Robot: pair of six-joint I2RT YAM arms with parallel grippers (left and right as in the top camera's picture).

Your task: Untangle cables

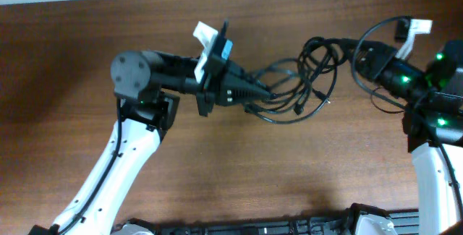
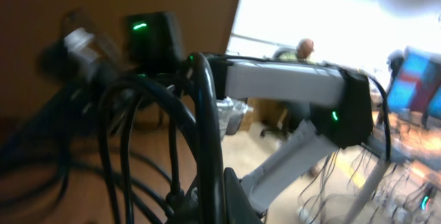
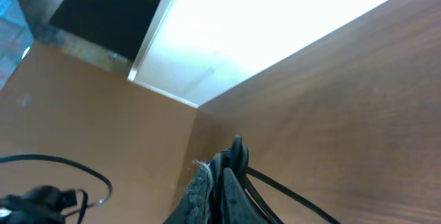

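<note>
The cables (image 1: 307, 83) are thin black cords tangled in loops in the air above the wooden table, between my two grippers. My left gripper (image 1: 259, 92) reaches in from the left and is shut on a strand at the tangle's left end. In the left wrist view a black cable (image 2: 207, 114) rises from between its jaws (image 2: 224, 200), with more loops hanging beside it. My right gripper (image 1: 356, 53) is shut on a strand at the tangle's upper right. In the right wrist view its jaws (image 3: 231, 172) pinch a cable (image 3: 289, 193) that trails off to the right.
The brown wooden table (image 1: 239, 170) stretches below the tangle. The right arm's own thicker wire (image 1: 383, 27) loops above its wrist. A black rail (image 1: 275, 226) runs along the front edge. The right arm (image 2: 289, 93) fills the background of the left wrist view.
</note>
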